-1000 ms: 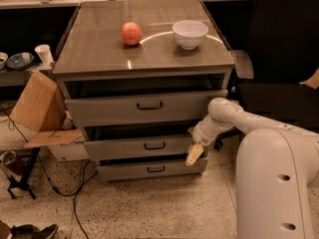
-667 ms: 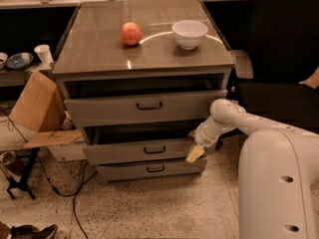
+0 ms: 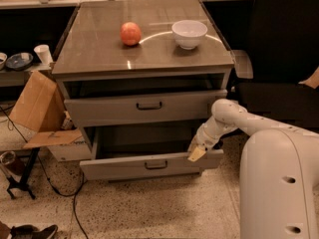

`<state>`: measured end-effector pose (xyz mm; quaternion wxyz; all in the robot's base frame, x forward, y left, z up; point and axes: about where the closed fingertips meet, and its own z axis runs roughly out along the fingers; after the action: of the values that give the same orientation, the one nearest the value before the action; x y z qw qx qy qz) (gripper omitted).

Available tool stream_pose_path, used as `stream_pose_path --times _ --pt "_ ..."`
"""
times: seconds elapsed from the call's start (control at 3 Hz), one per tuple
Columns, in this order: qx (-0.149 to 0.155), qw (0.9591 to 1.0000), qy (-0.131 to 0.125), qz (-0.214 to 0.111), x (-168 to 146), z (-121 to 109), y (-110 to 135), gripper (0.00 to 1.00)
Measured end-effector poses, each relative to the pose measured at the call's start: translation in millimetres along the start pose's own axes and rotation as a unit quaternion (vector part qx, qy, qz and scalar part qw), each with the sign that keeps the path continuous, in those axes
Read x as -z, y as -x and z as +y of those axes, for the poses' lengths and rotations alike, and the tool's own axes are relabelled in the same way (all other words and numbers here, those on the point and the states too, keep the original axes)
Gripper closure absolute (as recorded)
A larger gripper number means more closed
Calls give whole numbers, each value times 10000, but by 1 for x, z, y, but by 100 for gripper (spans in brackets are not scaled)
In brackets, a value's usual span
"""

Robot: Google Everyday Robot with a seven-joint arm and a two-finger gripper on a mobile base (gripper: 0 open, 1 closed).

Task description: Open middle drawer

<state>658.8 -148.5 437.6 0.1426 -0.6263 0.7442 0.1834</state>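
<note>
Jaw state cannot be determined from this view. We see only that the gripper point(image 3: 197, 153) sits at the right end of the middle drawer point(image 3: 124, 167), at the top edge of its front panel and well apart from its black loop handle point(image 3: 156, 164). We judge that this position lets the arm drag the front outward. The drawer stands pulled out below the top drawer point(image 3: 109, 111), which is slightly ajar. A red fruit point(image 3: 130, 33) and a white bowl point(image 3: 189, 33) rest on the cabinet top point(image 3: 89, 49).
</note>
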Motion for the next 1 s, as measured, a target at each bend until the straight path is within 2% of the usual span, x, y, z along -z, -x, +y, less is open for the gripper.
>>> stream_pose_path --times 0.33,0.67,1.0 --pt "112 9998 156 85 11 21 -25 63" --pt "122 9997 168 93 12 23 -26 40" --pt "260 9989 355 183 21 51 -49 9"
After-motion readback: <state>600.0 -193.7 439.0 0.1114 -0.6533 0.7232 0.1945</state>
